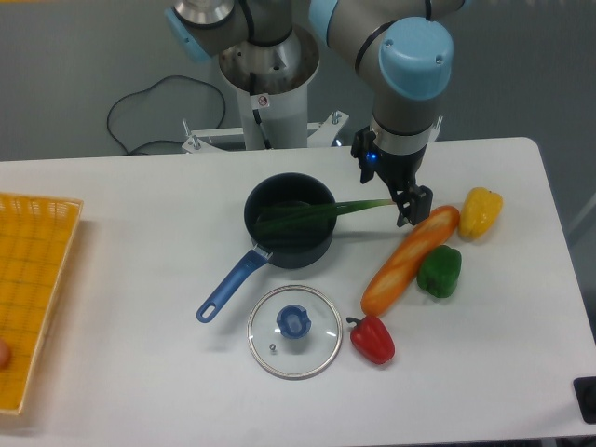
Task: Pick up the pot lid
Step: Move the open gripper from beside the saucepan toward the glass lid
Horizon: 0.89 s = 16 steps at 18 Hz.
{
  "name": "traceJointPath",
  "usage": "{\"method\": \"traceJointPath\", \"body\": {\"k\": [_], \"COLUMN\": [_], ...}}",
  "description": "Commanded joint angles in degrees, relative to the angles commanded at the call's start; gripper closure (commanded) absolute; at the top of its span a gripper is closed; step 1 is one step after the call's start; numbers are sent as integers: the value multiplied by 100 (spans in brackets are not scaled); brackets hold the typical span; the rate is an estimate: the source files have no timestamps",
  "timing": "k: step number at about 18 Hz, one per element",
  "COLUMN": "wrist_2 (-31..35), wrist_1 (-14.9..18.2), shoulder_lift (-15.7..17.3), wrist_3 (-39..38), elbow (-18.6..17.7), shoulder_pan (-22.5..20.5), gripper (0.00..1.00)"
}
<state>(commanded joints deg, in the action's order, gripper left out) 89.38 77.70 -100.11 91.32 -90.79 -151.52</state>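
Right, your glass lid [320, 358] lies on the table [140, 372], blue knob [293, 322] up. From it, the black pot [291, 254] sits at twelve o'clock, handle [233, 284] towards seven, a green leek [321, 212] across it; the red pepper [372, 340] is at three, the bread [410, 261] at two. Your pincer [389, 190], at one, stands wide.

all sides per camera view. black pan [321, 250] with blue handle left of tool [389, 194]; leek-like green [300, 215] lies across it, one end near tool. bread stick [407, 265], green pepper [440, 272], red pepper [372, 340] camera-side of tool. yellow veg [480, 213] right. yellow crate [39, 247] well left. black cable [168, 142] behind-left.
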Motion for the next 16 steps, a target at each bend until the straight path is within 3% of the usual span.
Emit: {"method": "traceJointPath", "body": {"k": [5, 9, 16], "wrist_2": [-35, -737, -747], "wrist_1": [-17, -61, -79], "shoulder_lift": [52, 114, 114], "wrist_3": [61, -26, -614], "elbow": [-35, -53, 0], "shoulder_pan": [53, 53, 211], "gripper": [0, 0, 0]}}
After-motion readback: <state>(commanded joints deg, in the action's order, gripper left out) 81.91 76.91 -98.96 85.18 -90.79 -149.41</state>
